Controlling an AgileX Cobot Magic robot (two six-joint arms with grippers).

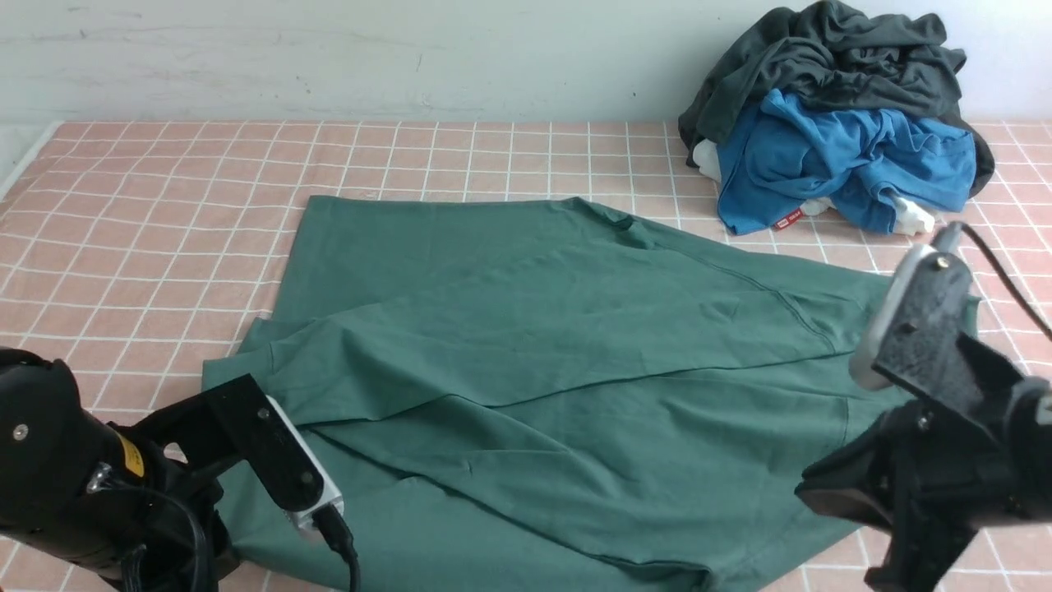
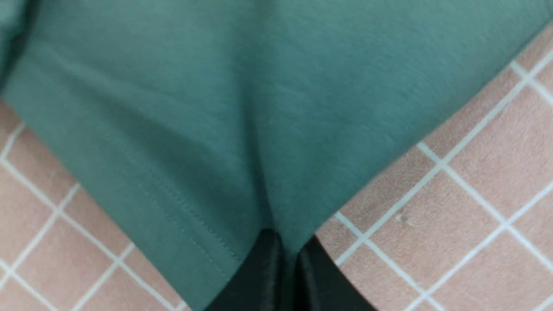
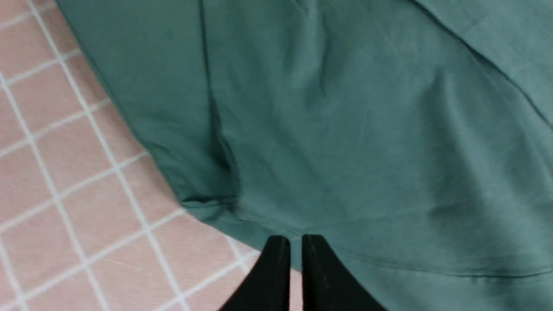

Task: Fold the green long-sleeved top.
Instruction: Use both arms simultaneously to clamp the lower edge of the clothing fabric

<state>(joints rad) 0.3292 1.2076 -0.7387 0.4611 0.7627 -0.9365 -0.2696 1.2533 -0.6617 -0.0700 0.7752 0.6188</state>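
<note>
Green top lies spread on the tabletop, in the middle and toward the near side, between the two arms. Its near edge runs side to side across the robot's front, and the rest of the cloth stretches forward, away from both arms. Flaps of the cloth are already laid over the body in diagonal creases

Left gripper: clenched on the near-left corner of the top. In the left wrist view the stitched edge is pinched right between the black fingers, with the cloth puckered above them

Right gripper: at the near-right edge of the top, jaws a thin slit apart, tips in the air well above the cloth. It isn't gripping cloth, just hovering over it

Key relation: each arm sits at its own end of the near edge, neither one nearer, and all the cloth lies ahead of them. My guess is the next fold carries that edge forward over the far part, and the right side needs a sure grip first

Counts: 1 green top, 2 grippers, 1 dark grey garment heaped on 1 blue garment at the far right, well apart from the top; white bits under that pile, can't count them
</note>
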